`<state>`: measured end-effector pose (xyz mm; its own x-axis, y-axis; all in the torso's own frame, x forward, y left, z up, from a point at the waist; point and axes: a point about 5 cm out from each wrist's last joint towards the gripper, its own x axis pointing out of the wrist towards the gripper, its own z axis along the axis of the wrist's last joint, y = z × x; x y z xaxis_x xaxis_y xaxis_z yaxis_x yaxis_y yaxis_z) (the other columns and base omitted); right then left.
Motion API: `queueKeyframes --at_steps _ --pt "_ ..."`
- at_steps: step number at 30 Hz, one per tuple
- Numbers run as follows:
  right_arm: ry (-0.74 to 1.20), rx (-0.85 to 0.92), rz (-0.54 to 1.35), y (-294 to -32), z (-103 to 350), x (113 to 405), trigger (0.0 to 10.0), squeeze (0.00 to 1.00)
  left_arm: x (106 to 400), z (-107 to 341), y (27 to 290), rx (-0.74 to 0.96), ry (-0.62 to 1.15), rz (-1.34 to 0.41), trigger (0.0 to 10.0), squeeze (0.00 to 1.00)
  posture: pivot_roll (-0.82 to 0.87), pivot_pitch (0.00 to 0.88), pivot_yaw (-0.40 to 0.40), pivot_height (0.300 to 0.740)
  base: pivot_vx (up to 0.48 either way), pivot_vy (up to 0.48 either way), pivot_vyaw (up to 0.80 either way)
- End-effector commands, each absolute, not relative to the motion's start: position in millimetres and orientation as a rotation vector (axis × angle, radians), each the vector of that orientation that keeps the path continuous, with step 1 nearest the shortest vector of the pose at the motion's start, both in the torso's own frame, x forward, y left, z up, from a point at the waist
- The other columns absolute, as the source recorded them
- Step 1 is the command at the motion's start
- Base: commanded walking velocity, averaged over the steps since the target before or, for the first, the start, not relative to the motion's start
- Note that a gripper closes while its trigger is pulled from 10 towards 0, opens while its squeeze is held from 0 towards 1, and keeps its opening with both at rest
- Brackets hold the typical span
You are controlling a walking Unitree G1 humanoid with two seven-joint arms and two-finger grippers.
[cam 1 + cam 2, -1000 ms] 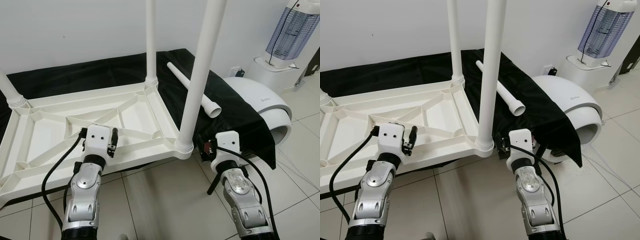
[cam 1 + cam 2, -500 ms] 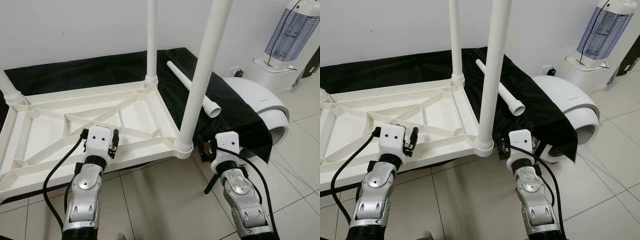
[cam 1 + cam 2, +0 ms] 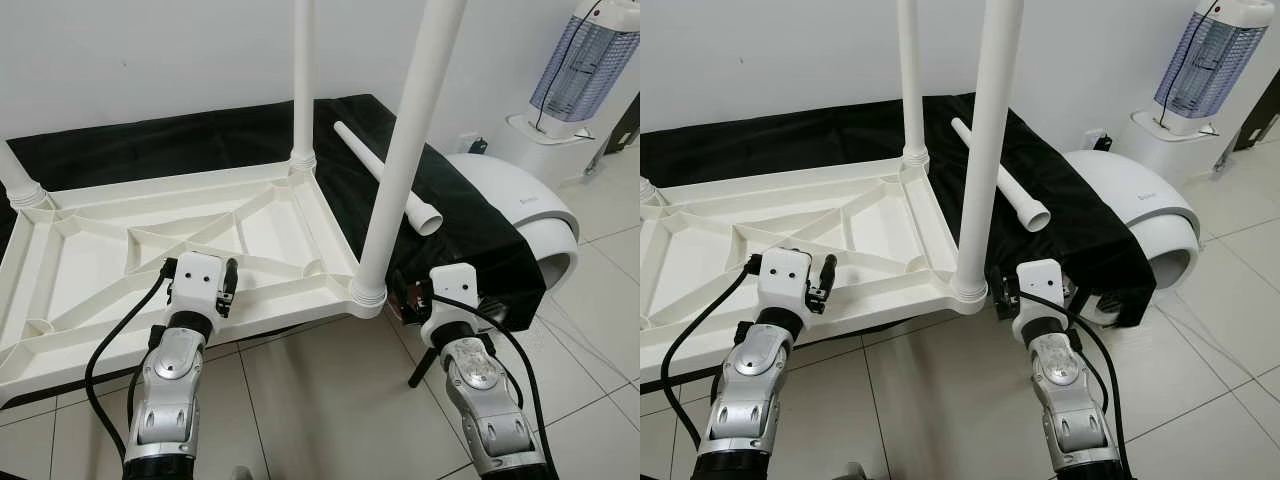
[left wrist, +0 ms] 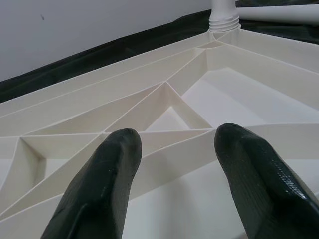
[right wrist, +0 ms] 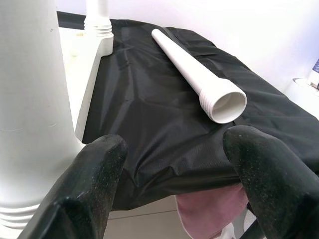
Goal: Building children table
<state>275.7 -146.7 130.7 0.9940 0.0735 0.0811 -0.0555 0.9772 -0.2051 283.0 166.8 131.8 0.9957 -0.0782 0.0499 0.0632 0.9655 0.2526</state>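
Upturned white tabletop [image 3: 150, 240] rests on black cloth [image 3: 460, 225] over tiled floor [image 3: 330, 400].

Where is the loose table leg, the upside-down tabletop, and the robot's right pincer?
loose table leg [image 3: 385, 178], left eye view, mid shaft.
upside-down tabletop [image 3: 268, 228], left eye view, ribbed underside.
right pincer [image 5: 174, 164], right wrist view, between fingertips.

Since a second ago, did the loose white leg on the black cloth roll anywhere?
No. The loose leg lies on the black cloth, its open end just right of the near upright leg, as before.
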Motion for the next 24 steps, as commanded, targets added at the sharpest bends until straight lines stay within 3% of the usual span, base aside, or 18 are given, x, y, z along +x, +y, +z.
queueKeyframes --at_steps 1,24 --pt "-0.09 -0.21 0.06 -146.8 130.2 277.3 10.0 0.0 282.5 129.7 169.8 0.246 -0.064 0.003 10.0 0.0 0.06 0.037 -0.04 0.74 0.0 0.0 0.0" --pt "-0.086 -0.209 0.057 -147.7 129.8 275.6 10.0 0.0 280.4 128.5 168.5 0.244 -0.058 0.003 10.0 0.0 0.06 0.053 -0.042 0.74 0.0 0.0 0.0"
